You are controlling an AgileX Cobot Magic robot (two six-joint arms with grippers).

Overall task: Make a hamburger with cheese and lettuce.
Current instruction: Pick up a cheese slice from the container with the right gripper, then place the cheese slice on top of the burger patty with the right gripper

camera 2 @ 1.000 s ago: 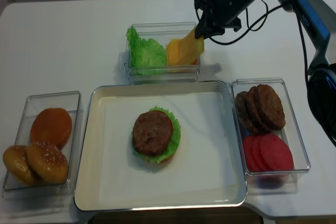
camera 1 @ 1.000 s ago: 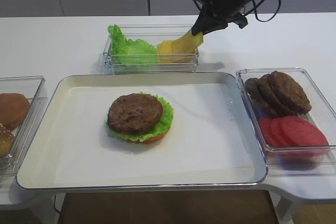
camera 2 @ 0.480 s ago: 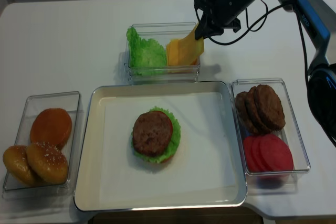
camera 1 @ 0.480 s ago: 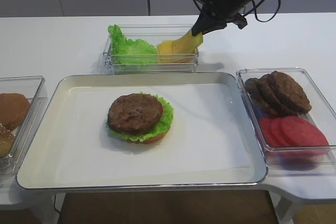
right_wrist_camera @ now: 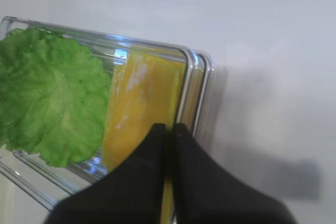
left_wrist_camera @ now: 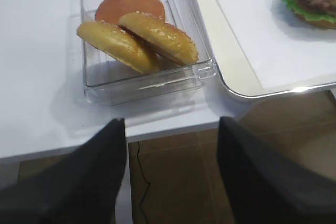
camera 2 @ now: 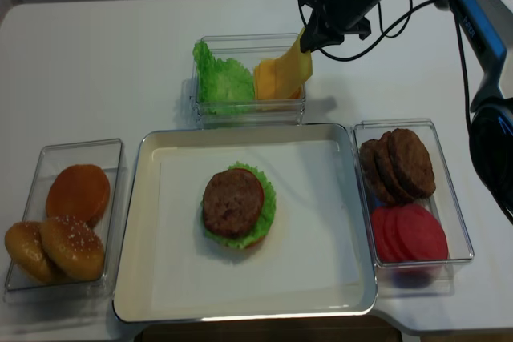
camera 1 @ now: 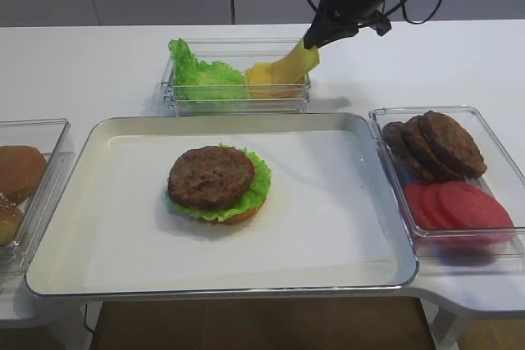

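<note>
right gripper (camera 1: 315, 39): jaws pinched flat on the top corner of the cheese (camera 1: 289, 69), so the thin slice can be peeled off by one edge; wrist view shows the dark fingers (right_wrist_camera: 157, 182) closed with yellow between them
cheese: one pale yellow slice hangs tilted from the grip, its lower end down in the clear ingredient box (camera 1: 238, 104) at the back of the table, resting on or just above the stack of slices (camera 2: 268, 82); cannot tell which
lettuce (camera 1: 205, 79): spare ruffled leaves fill the left half of that same box, just beside the cheese; not needed now, as a leaf is already in the stack
hamburger (camera 1: 217, 186): bun base, green leaf and grilled patty stacked near the middle of the white tray (camera 1: 361, 272), top bare and ready for the slice
left gripper (left_wrist_camera: 170, 182): fingers wide apart, holding nothing, parked off the table edge near the bun box (left_wrist_camera: 97, 85), likely kept clear of the right arm's path
step in hand: by my reading, lifting cheese out for the carry to the patty
risk: floppy slice may fold or slip on the way, so it should be laid down flat
</note>
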